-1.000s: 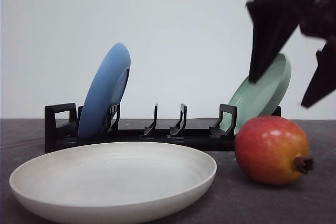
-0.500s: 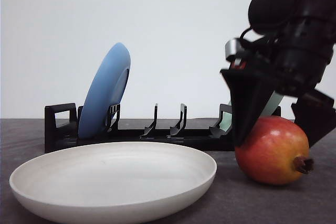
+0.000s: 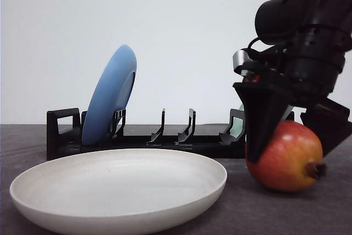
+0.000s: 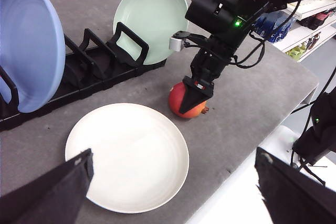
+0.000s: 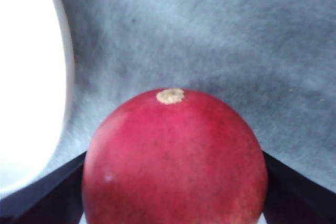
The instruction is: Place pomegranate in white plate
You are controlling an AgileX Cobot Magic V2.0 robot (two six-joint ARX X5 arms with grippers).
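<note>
The pomegranate (image 3: 286, 158) rests on the grey table just right of the white plate (image 3: 121, 180). My right gripper (image 3: 289, 155) comes down over it, one black finger on each side of the fruit, shut on it. The right wrist view has the red pomegranate (image 5: 176, 161) wedged between the fingers of the right gripper (image 5: 170, 192), with the white plate's rim (image 5: 26, 77) beside it. From the left wrist view the pomegranate (image 4: 176, 95) lies by the white plate (image 4: 131, 156) under the right gripper (image 4: 191, 103). My left gripper (image 4: 170, 198) hangs high above the plate, open and holding nothing.
A black dish rack (image 3: 165, 141) stands behind the white plate, holding a blue plate (image 3: 113, 94) at its left end and a pale green plate (image 4: 152, 19) at its right end, just behind the pomegranate. The table's edge (image 4: 252, 140) runs well away from the fruit.
My right gripper came down from above the green plate and closed around the pomegranate. The fruit has shifted slightly, its crown stub a little higher. The plates have not moved.
</note>
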